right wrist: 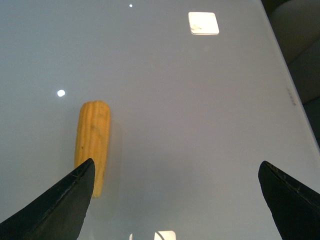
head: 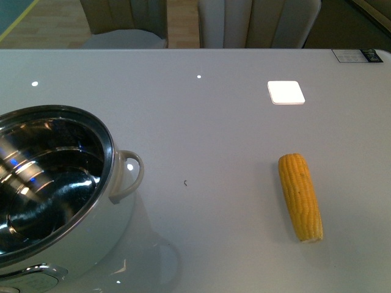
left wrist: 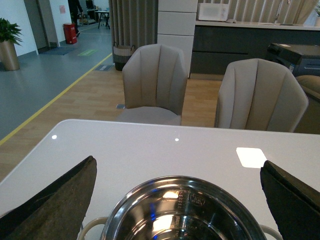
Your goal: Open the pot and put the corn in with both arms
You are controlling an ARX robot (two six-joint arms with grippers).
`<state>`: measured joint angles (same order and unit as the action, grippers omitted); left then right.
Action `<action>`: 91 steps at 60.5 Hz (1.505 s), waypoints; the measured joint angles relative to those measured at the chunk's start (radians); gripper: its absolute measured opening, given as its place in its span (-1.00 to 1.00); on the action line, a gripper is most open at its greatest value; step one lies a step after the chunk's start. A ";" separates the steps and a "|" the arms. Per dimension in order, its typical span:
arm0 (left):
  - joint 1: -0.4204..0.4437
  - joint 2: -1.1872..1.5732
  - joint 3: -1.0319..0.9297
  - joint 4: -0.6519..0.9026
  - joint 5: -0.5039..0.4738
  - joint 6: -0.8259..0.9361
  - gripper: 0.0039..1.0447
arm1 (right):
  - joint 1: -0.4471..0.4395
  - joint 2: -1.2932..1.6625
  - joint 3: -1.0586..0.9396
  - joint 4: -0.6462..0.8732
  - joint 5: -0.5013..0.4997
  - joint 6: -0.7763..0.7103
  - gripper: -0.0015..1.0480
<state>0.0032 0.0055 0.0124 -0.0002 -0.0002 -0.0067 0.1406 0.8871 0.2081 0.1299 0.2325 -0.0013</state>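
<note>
- Left gripper [left wrist: 177, 167]: fingers [left wrist: 60, 200] spread wide, holding nothing, above the pot [head: 98, 235].
- Right gripper [right wrist: 176, 165]: spread wide, empty, over the table [head: 214, 122]; corn [head: 300, 195] lies by one fingertip, not gripped.
- Pot uncovered, at table's left; corn flat, well right of it.

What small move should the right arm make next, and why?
Probably slide the right gripper sideways to centre over the corn: its jaws stand open, the corn lies off by one finger, ungrasped, and the pot already stands lidless.
</note>
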 joint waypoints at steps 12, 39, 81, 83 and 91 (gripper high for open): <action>0.000 0.000 0.000 0.000 0.000 0.000 0.87 | 0.040 0.459 0.094 0.243 -0.033 0.074 0.83; 0.000 0.000 0.000 0.000 0.000 0.000 0.87 | 0.128 0.962 0.315 0.281 -0.113 0.132 0.83; 0.000 0.000 0.000 0.000 0.000 0.000 0.87 | 0.136 1.316 0.548 0.256 -0.117 0.124 0.83; 0.000 0.000 0.000 0.000 0.000 0.000 0.87 | 0.136 1.325 0.553 0.256 -0.117 0.120 0.83; 0.000 0.000 0.000 0.000 0.000 0.000 0.87 | 0.136 1.375 0.582 0.252 -0.105 0.109 0.65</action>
<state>0.0029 0.0055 0.0124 -0.0002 -0.0002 -0.0067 0.2768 2.2620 0.7902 0.3820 0.1276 0.1078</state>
